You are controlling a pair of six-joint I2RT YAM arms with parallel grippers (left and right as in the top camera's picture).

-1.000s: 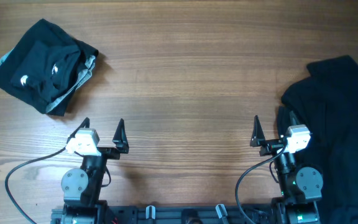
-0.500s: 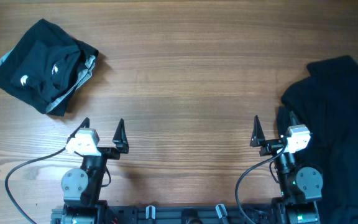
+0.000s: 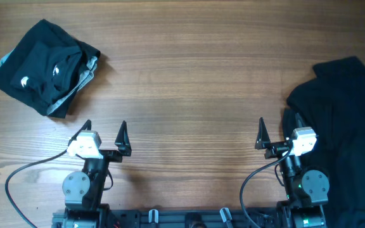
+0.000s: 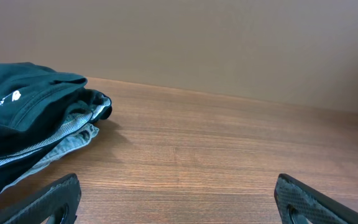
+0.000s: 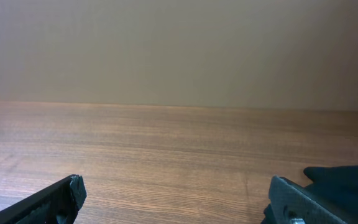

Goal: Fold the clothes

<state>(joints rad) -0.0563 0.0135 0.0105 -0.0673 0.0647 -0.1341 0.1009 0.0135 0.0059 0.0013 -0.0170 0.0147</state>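
Note:
A folded black T-shirt (image 3: 42, 65) with small white marks and a pale grey edge lies at the table's far left; the left wrist view shows the same shirt (image 4: 23, 118) at its left side. A loose heap of black clothes (image 3: 345, 126) covers the right edge, and a dark corner of the heap (image 5: 347, 177) shows behind my right finger. My left gripper (image 3: 104, 132) stands open near the front edge, below and right of the folded shirt, holding nothing. My right gripper (image 3: 279, 131) is open too, its right finger in the air above the heap's edge.
Bare wooden tabletop (image 3: 189, 82) stretches between the two piles. Both arm bases and their cables (image 3: 18, 177) sit along the front edge. A plain wall rises behind the table in both wrist views.

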